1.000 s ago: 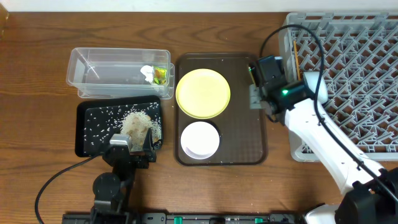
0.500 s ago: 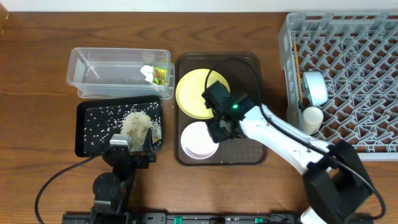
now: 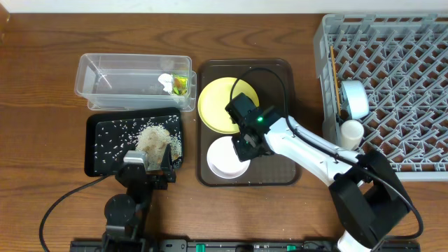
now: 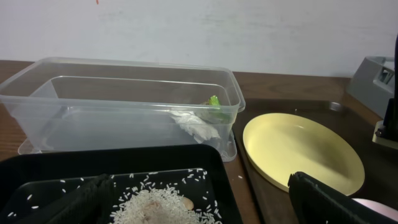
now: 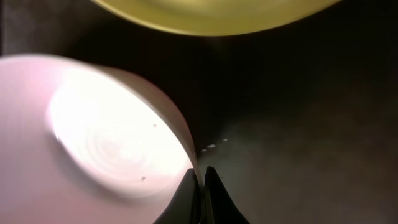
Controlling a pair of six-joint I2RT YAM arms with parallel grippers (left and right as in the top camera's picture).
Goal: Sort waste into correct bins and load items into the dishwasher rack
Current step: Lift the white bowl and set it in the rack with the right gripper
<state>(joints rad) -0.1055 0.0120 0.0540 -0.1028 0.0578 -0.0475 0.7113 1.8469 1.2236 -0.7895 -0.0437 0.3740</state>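
Note:
My right gripper (image 3: 245,145) is shut on the right rim of the small white bowl (image 3: 222,161), which sits on the brown tray below the pale-yellow plate (image 3: 218,105). In the right wrist view the fingertips (image 5: 202,180) pinch the bowl's rim (image 5: 112,137), with the plate's edge (image 5: 211,15) above. My left gripper (image 4: 205,208) is open over the rice clump (image 4: 158,205) in the black tray (image 3: 105,143). The clear tub (image 3: 126,82) holds the white scrap (image 3: 166,82) and the wrapper (image 3: 180,84). The light-blue bowl (image 3: 355,98) and the chopsticks (image 3: 334,70) stand in the grey rack (image 3: 399,84).
The dark brown serving tray (image 3: 280,164) lies between the bins and the rack. A white cup-like piece (image 3: 350,131) sits at the rack's left edge. My right arm's cable loops over the plate. Bare wooden table lies to the left and in front.
My right arm has swung from the rack's left edge to the brown tray and settled on the white bowl's rim. The left arm has not moved.

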